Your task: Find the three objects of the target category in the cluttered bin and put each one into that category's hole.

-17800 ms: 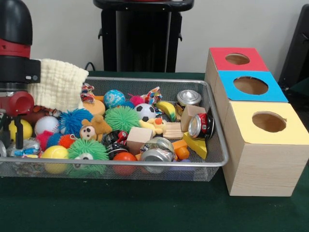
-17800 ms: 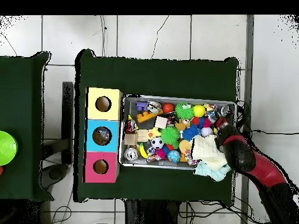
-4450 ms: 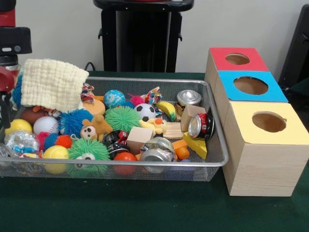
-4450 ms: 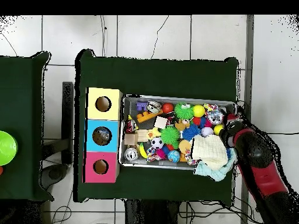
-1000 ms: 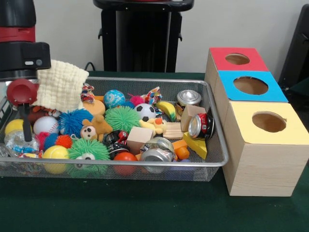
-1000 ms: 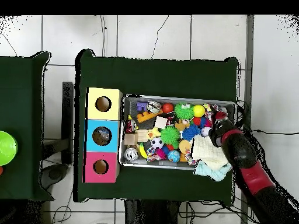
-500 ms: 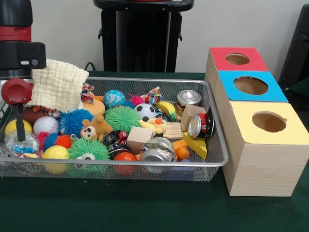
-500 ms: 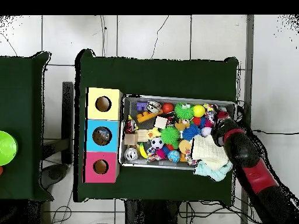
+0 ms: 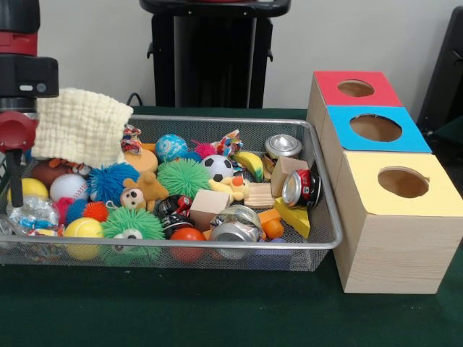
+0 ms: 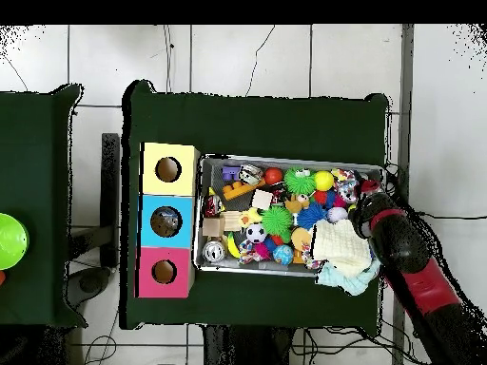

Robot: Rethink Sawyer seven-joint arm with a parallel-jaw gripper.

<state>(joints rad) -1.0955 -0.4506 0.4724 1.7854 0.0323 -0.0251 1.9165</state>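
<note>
A wire mesh bin (image 9: 318, 242) is heaped with toys. Among them are a soccer ball (image 9: 217, 168), a baseball (image 9: 69, 186), a green spiky ball (image 9: 183, 177), a wooden block (image 9: 207, 205), a red can (image 9: 302, 188), a silver can (image 9: 282, 146) and a crushed can (image 9: 233, 224). My gripper (image 9: 16, 201) hangs at the bin's left end, just above a yellow ball (image 9: 32, 189) and crumpled clear plastic (image 9: 32, 214). Nothing shows in its grasp. Overhead, the gripper (image 10: 360, 201) is over the bin's (image 10: 290, 158) right end.
Three wooden boxes stand beside the bin, with a red-topped hole (image 9: 354, 88), a blue-topped hole (image 9: 376, 128) and a yellow-topped hole (image 9: 403, 182). A cream knitted cloth (image 9: 79, 126) drapes over the bin's far left corner. A black stand (image 9: 213, 58) rises behind.
Over the last second the gripper has slid left toward the bin's end and risen slightly in the front view. The toys have not moved.
</note>
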